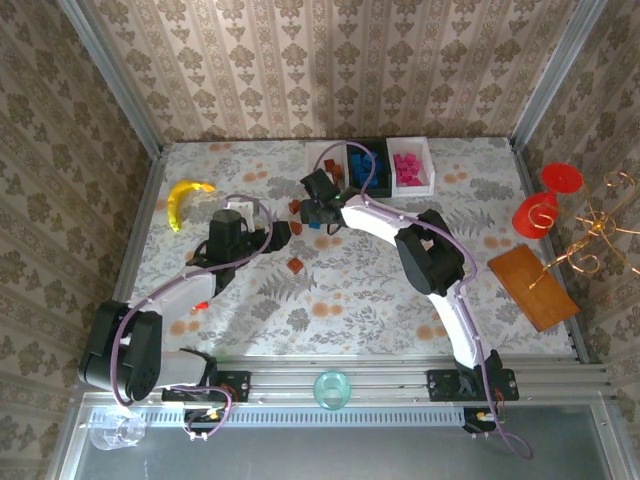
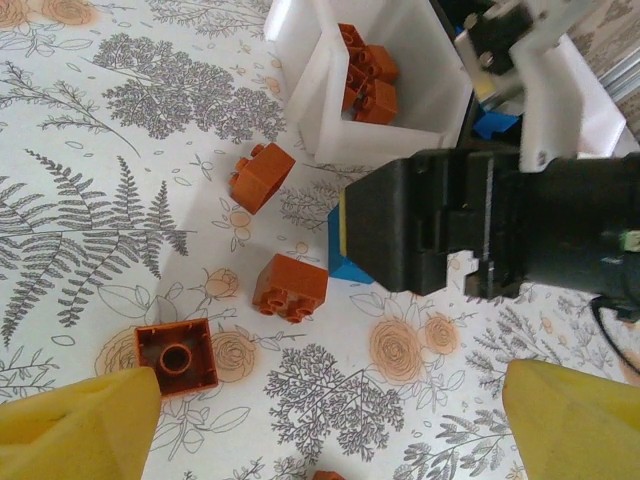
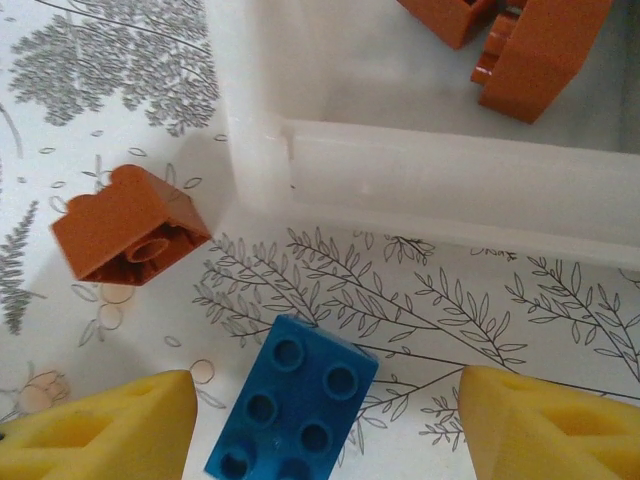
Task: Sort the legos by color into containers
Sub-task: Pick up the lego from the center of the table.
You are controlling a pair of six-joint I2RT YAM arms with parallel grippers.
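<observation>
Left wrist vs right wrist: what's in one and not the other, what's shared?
Left wrist extra: right gripper over a blue plastic brick; a loose orange plastic brick; a hollow-side-up orange brick. Right wrist extra: that blue brick's studded top, between yellow fingertips. Shared: white square plastic tray holding orange bricks, tilted orange brick beside its corner, the blue brick.

Your blue brick lay studs-up just beside the white tray, one orange brick tipped over by that tray's corner, more orange bricks sat inside it.
</observation>
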